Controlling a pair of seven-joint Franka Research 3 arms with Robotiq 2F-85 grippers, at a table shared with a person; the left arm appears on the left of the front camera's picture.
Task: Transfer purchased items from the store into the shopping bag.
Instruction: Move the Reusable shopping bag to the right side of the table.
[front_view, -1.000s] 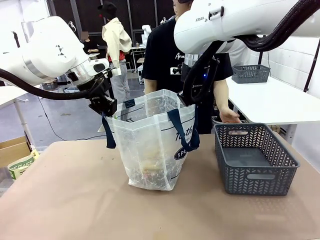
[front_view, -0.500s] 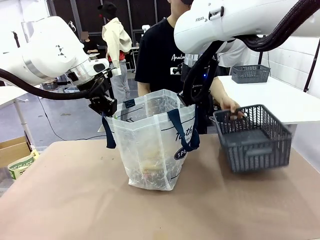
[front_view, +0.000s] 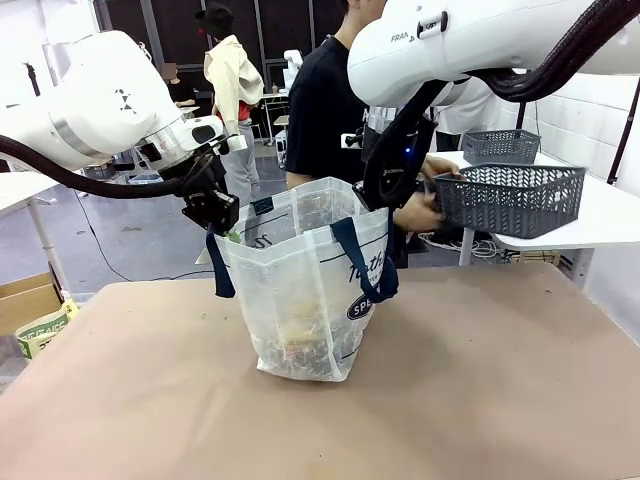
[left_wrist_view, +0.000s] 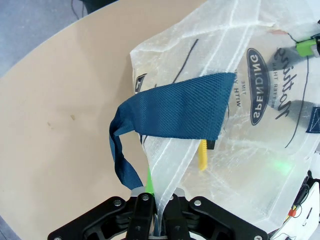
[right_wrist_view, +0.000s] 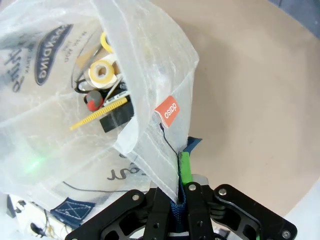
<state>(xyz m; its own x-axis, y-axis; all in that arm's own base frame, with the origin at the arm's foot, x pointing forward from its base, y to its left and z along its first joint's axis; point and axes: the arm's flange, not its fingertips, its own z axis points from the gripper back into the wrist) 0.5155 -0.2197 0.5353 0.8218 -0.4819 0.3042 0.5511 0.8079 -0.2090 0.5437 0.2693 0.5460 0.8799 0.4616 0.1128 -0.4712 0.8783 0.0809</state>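
Lifted off the table (front_view: 470, 370) since a second ago, the store basket (front_view: 510, 200) is now carried by the person's hand (front_view: 418, 212), level with the right gripper (front_view: 378, 196) and off to its outer side; half a second ago it was only tipping just above the tabletop. Both arms hold as before. The right gripper's fingers are pressed together on the rim of the shopping bag (front_view: 300, 275), pinching clear plastic and a bit of navy strap. Opposite it, the left gripper (front_view: 212, 208) is likewise clamped tight on the bag's other rim, just beside a strap handle (left_wrist_view: 175, 112). Between the two, the bag stands open-mouthed on the table. Below the grippers, the purchased items (right_wrist_view: 102, 75) lie at its bottom: a tape roll, a yellow strip and a red piece among them.
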